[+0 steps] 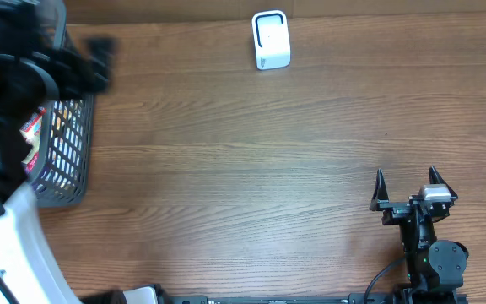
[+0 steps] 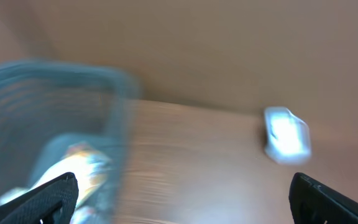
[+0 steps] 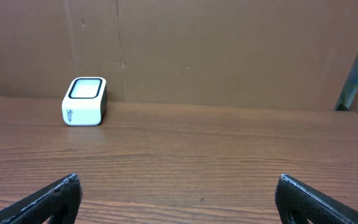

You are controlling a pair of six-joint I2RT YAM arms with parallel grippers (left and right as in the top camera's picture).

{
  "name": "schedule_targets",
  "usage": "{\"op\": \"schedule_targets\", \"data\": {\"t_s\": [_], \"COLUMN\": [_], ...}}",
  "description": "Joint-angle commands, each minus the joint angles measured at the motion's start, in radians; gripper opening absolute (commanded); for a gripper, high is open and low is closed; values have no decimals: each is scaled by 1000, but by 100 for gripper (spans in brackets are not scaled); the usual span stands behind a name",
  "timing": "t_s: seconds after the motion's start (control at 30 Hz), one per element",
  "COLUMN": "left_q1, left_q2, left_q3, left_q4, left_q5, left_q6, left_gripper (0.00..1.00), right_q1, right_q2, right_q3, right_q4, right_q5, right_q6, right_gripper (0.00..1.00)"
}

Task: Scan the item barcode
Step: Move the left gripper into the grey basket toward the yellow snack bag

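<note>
When counted, the table carries two grippers, one basket and one scanner.

Near right: right gripper, fingers spread wide, nothing between them, pointing toward the far side, well apart from everything else. Its wrist view shows bare wood ahead and the scanner far left.

Left side, mid-depth: one grey mesh basket at the table's left edge. Packaged items lie inside it, with red-and-white wrapping visible. Can't give a count because most of the inside is hidden from overhead.

Left gripper hangs over the basket's far end, jaws released and wide, holding nothing. Its wrist view is blurred. It shows the basket at left with something pale inside.

Far centre: one white scanner with a dark-framed window, standing alone near the table's far edge, well apart from the basket and both grippers.
</note>
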Motion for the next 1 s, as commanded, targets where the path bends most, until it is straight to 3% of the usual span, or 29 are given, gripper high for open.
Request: {"op": "schedule_targets", "data": {"t_s": [0.0,0.13,0.23,0.43,0.97], "left_q1": [257,428,468,467,399], "left_q2": [21,51,87,232,646], "left_q3": [84,80,76,-2,-37], "left_q4": [18,31,-24,-105,-73], "left_q5": [-147,-147,-158,-213,-287], "left_q6": [-290,-388,-390,-390,-335], "left_gripper": [100,100,100,100,100], "right_q1": [-1,-1,-1,-1,-1], "right_q2": [-7,-7,-7,-7,-7], "right_q3": [-10,-10,-10,-10,-10], "right_q4": [6,6,6,6,6], "right_q5": [-2,-2,-2,-2,-2], "right_q6": [-1,-1,-1,-1,-1], "right_gripper": [100,100,100,100,100]}}
